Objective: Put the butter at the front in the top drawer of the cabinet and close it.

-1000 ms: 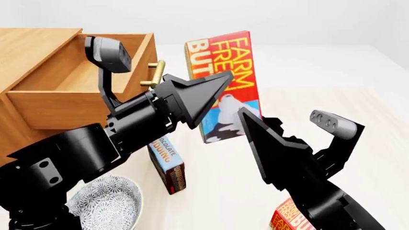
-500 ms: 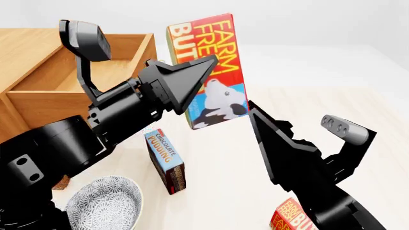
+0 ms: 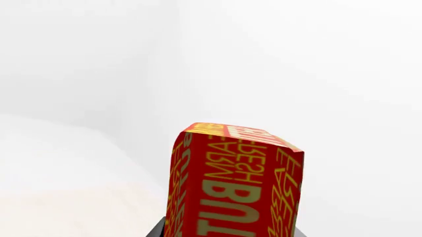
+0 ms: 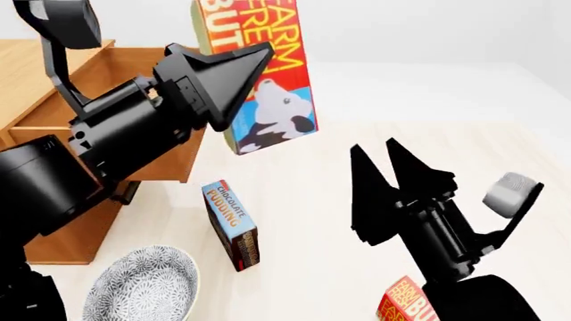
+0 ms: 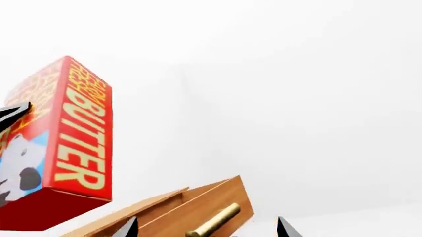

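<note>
Left gripper (image 4: 234, 80) clamped on the butter (image 4: 267, 87), held aloft just beside the open top drawer (image 4: 134, 87) of the cabinet (image 4: 36, 73); no contents visible in the drawer. Right gripper (image 4: 388, 157) empty, fingers parted. On the table (image 4: 499, 154): patterned bowl (image 4: 143, 284), empty; pudding box (image 4: 232, 224); second butter carton (image 4: 406, 301) at the near edge.

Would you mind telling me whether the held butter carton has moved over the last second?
Yes. The butter in the left gripper has risen and shifted toward the cabinet, judged against the pudding box.
</note>
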You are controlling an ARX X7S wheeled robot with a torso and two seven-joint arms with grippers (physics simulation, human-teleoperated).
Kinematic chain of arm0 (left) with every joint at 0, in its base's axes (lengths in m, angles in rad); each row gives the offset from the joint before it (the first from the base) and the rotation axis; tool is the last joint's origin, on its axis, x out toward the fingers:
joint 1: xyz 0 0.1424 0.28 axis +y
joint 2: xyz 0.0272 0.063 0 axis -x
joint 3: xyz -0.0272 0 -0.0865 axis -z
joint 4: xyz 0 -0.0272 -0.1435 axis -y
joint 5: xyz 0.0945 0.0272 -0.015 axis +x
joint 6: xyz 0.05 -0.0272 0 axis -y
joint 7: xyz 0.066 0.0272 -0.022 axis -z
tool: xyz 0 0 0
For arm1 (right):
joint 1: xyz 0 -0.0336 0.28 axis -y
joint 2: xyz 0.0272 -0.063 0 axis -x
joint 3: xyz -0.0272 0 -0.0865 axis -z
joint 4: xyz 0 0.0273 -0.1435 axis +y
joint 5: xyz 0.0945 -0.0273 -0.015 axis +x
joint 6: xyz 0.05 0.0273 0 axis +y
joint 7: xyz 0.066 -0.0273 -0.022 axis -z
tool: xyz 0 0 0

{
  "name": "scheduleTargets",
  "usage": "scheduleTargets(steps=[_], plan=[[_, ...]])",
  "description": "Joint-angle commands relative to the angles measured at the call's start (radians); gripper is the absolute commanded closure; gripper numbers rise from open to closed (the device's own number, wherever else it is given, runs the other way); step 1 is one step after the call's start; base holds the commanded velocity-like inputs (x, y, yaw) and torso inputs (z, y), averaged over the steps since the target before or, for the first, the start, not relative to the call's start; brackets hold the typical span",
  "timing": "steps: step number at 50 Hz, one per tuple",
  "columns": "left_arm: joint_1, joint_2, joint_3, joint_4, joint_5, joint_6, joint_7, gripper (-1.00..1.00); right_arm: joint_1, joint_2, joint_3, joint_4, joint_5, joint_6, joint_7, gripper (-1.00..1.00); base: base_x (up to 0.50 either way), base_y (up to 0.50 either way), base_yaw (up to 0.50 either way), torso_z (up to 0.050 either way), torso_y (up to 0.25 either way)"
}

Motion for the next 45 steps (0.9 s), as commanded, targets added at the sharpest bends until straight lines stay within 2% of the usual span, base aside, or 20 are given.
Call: scheduleTargets(steps=[1, 18, 27, 35, 45], plan=[[-0.095, -0.053, 0.006, 0.000, -0.069, 0.003, -0.086, 1.00, 0.011, -0.049, -0.034, -0.028, -0.382, -0.054, 0.232, -1.00, 0.00, 0.00, 0.00, 0.000, 0.000], [-0.252, -0.136, 0.079, -0.071, -0.100, -0.031, -0.219, 1.00, 0.092, -0.104, -0.093, 0.044, -0.589, -0.045, 0.360, -1.00, 0.00, 0.00, 0.00, 0.001, 0.001], [-0.324, -0.168, 0.125, -0.141, -0.068, -0.060, -0.244, 1.00, 0.115, -0.115, -0.108, 0.067, -0.613, -0.044, 0.375, -1.00, 0.00, 0.00, 0.00, 0.000, 0.001], [-0.444, -0.199, 0.207, -0.258, 0.012, -0.119, -0.252, 1.00, 0.121, -0.101, -0.128, 0.069, -0.652, -0.033, 0.385, -1.00, 0.00, 0.00, 0.00, 0.000, 0.000], [-0.570, -0.207, 0.295, -0.419, 0.169, -0.149, -0.193, 1.00, 0.129, -0.097, -0.139, 0.094, -0.673, -0.037, 0.389, -1.00, 0.00, 0.00, 0.00, 0.001, 0.002]])
